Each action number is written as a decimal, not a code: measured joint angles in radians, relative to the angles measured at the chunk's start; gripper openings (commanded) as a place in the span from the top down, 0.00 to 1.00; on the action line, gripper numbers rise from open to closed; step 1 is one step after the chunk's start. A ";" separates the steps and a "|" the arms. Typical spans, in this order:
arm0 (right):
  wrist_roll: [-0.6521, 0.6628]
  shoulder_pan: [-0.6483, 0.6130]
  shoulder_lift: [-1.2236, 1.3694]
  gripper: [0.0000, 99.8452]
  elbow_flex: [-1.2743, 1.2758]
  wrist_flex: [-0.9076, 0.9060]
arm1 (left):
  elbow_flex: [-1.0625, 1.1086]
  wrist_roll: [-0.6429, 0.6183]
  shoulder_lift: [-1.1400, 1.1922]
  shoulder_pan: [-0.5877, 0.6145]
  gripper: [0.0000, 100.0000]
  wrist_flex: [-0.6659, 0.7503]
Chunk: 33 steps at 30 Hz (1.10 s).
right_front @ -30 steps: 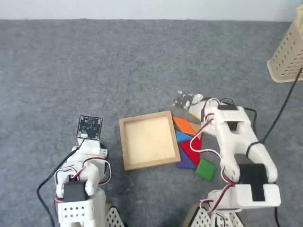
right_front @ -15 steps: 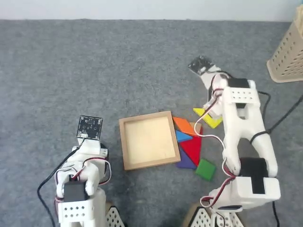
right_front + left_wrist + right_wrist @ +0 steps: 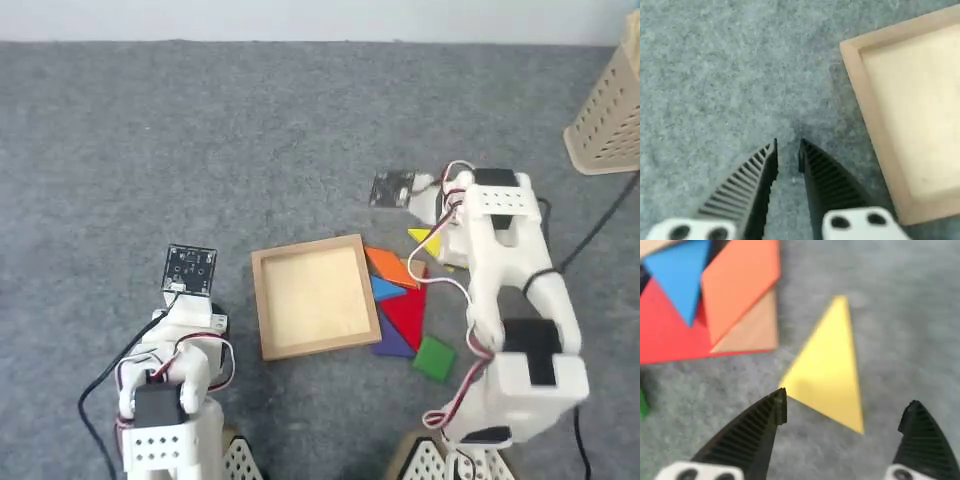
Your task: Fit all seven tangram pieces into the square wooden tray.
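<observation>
**Right pincer spread wide over the yellow triangle, tray bare**

The wooden tray [image 3: 258, 305] lies flat on the grey bench [image 3: 200, 130], between the two arms and a little ahead of their bases. Its floor shows bare wood. The coloured pieces lie on the bench on the tray's right side.

Just beside the tray's right rim sits the orange piece [image 3: 390, 266], with the blue triangle [image 3: 385, 289] below it in the high view. The red triangle [image 3: 408, 312] comes next, then the purple piece [image 3: 392, 343] and the green square [image 3: 434, 357] nearest the right arm's base. A tan piece [image 3: 757, 330] shows along the orange piece's edge, touching it and the red triangle. The yellow triangle [image 3: 830, 365] lies by itself, flat on the bench, a short gap away from the tan piece. In the high view the right arm covers part of it.

The right pincer [image 3: 847, 402] hangs over the yellow triangle with its jaws wide apart and nothing between them. One fingertip is over the triangle's near corner, and the other is out past its far side.

The left pincer [image 3: 788, 145] points down at the bare bench just off the tray's left rim. Its jaws are narrow, with a slim gap between them, and they hold nothing.

A pale perforated container [image 3: 610, 110] stands at the bench's far right edge.
</observation>
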State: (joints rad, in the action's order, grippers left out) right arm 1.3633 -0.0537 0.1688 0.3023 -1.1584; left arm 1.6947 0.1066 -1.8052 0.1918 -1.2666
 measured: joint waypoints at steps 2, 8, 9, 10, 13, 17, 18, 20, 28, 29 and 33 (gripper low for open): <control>0.015 0.000 0.064 0.65 -0.006 0.002 | 0.000 0.000 0.000 0.000 0.93 0.000; 0.021 0.002 0.206 0.65 -0.084 0.003 | 0.000 0.000 0.000 0.000 0.93 0.000; 0.021 0.002 0.215 0.65 -0.092 0.002 | 0.000 0.000 0.000 0.000 0.93 0.000; 0.021 0.002 0.221 0.66 -0.098 0.002 | 0.000 0.000 0.000 0.000 0.93 0.000; 0.021 0.002 0.224 0.77 -0.103 0.002 | 0.000 0.000 0.000 0.000 0.93 0.000; -0.018 0.014 0.224 0.89 -0.140 0.012 | 0.000 0.000 0.000 0.000 0.93 0.000; -0.044 0.015 0.224 0.89 -0.140 0.012 | 0.000 0.000 0.000 0.000 0.93 0.000; -0.109 0.018 0.224 0.89 -0.140 0.012 | 0.000 0.000 0.000 0.000 0.93 0.000; -0.508 0.018 0.226 0.89 -0.161 -0.023 | 0.000 0.000 0.000 0.000 0.93 0.000; -0.572 0.018 0.226 0.89 -0.161 -0.034 | 0.000 0.000 0.000 0.000 0.93 0.000; -0.815 0.020 0.230 0.89 -0.199 -0.078 | 0.000 0.000 0.000 0.000 0.93 0.000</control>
State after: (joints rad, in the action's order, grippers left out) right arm 0.5485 -0.0338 0.3989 0.1028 -1.2367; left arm 1.6947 0.1066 -1.8052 0.1918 -1.2666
